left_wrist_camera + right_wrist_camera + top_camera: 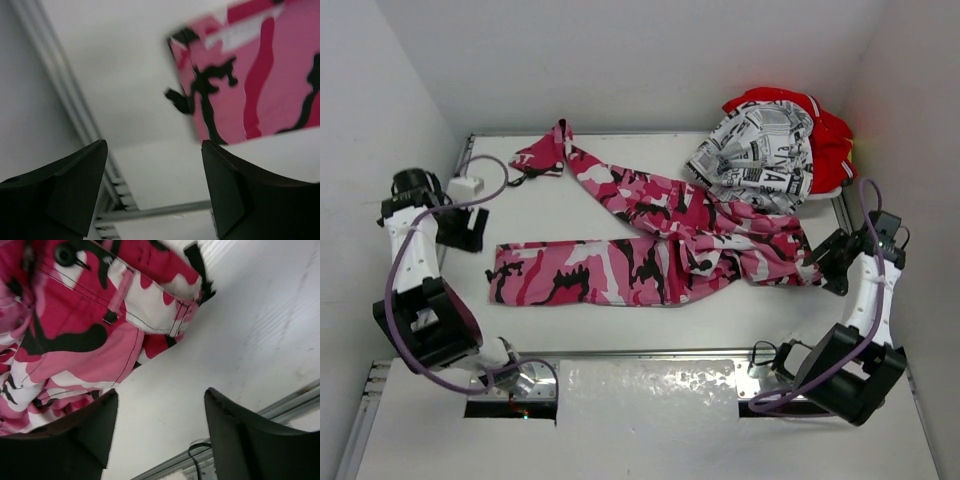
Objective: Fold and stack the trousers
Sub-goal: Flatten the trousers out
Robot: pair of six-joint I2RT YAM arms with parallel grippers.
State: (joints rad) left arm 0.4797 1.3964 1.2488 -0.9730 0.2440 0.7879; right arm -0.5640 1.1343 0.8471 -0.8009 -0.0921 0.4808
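White bench (620, 325) carrying three pairs of trousers, none folded or stacked.
Pink camouflage trousers (650, 260) sprawl across the middle, legs splayed leftward. Newsprint trousers (760, 155) are heaped at the camouflage pair's far right, touching its waist end, and red trousers (832, 140) sit behind those. Left fingers (75, 190) hang parted and empty just off the camouflage pair's near cuff; right fingers (250, 440), also parted and empty, hover beside its waistband.

- Top external: high above and behind the arm bases, looking down over the whole table (570, 215).
- Left wrist: low, close behind the left gripper (154, 146), facing the camouflage trousers (260, 85), their hem ahead-right.
- Right wrist: likewise behind the right gripper (161, 392); same trousers' waistband (150, 295) ahead-left.
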